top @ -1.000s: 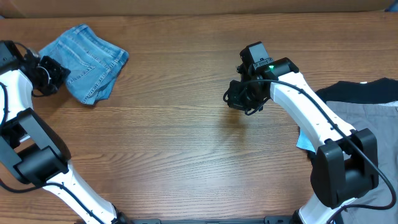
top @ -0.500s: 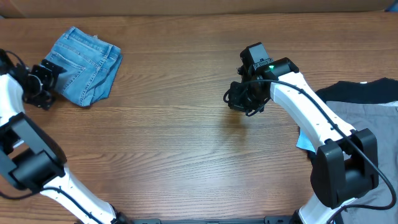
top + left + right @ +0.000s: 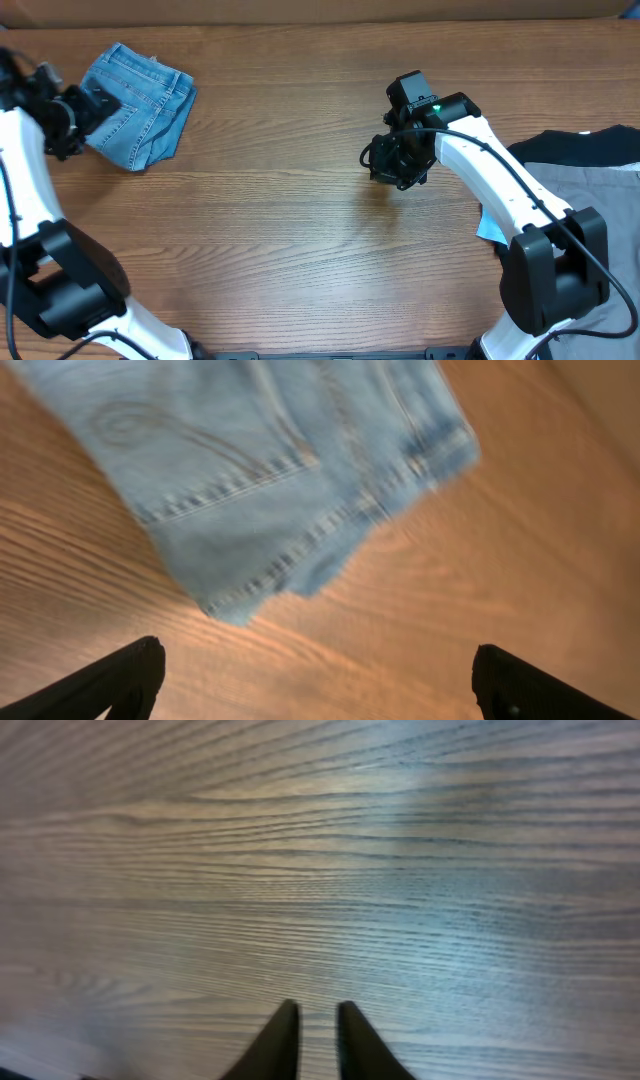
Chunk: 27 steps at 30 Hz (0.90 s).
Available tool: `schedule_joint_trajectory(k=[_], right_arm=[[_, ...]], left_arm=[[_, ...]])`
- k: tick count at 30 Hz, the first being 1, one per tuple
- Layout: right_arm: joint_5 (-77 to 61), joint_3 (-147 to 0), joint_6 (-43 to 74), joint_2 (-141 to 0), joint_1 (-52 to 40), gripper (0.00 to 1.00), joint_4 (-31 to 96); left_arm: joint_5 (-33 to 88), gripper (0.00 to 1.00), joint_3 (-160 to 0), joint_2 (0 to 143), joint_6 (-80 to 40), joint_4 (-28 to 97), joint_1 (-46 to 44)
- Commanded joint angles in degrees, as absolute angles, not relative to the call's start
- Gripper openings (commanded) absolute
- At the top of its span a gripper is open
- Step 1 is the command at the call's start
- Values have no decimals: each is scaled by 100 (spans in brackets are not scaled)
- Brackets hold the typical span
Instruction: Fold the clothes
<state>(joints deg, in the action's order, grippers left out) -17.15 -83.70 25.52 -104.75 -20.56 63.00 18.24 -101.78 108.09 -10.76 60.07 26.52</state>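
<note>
The clothes, a folded bundle of light blue denim jeans (image 3: pixel 142 105), lie at the far left of the wooden table (image 3: pixel 280 230). My left gripper (image 3: pixel 88 108) hovers at the bundle's left edge, open wide with nothing between its fingers. In the left wrist view the jeans (image 3: pixel 260 460) fill the top, with a stitched pocket and a frayed hem showing, and the left gripper (image 3: pixel 318 660) frames bare wood below them. My right gripper (image 3: pixel 393 165) hangs over the table's middle, far from the jeans. In the right wrist view the right gripper (image 3: pixel 317 1020) has a narrow gap holding nothing.
A black garment (image 3: pixel 590 145) and a grey one (image 3: pixel 595 195) lie piled at the right edge, with a scrap of light blue cloth (image 3: pixel 489 228) beside the right arm's base. The table's far edge runs along the top of the overhead view.
My left gripper opened and let go of the jeans, which slid a little left and settled; that arm then lifted clear. The right gripper's fingers parted a little.
</note>
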Motion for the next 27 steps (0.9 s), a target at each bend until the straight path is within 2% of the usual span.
schedule_joint_trajectory(k=[1,5,8,9,11,18,27], right_arm=[[-1695,-8637,2545,-9677,-2049,33,6180],[-1494,-8809,2545,-8899,-2049,50,5951],[-1310,-8917,2547,-8256,-2049,63,5771],[-1302,-8941,2547,-7964,-2049,73,5701],[-1304,-8945,2547,-7494,-2049,100,5599],[-1284,-8945,2521,-5961,-2049,100,5579],[-1286,-8945,2523,-5107,-2049,100,5872]], left_arm=[[1308,100,-10272,9692,-62,6261,2121],[1007,100,-10272,8772,893,6764,1332],[554,100,-10272,8243,915,7122,753],[519,100,-10272,8060,913,7301,534],[517,100,-10272,7817,851,7596,248],[276,100,-10272,6882,412,8324,-502],[80,100,-10269,6051,23,8849,-539]])
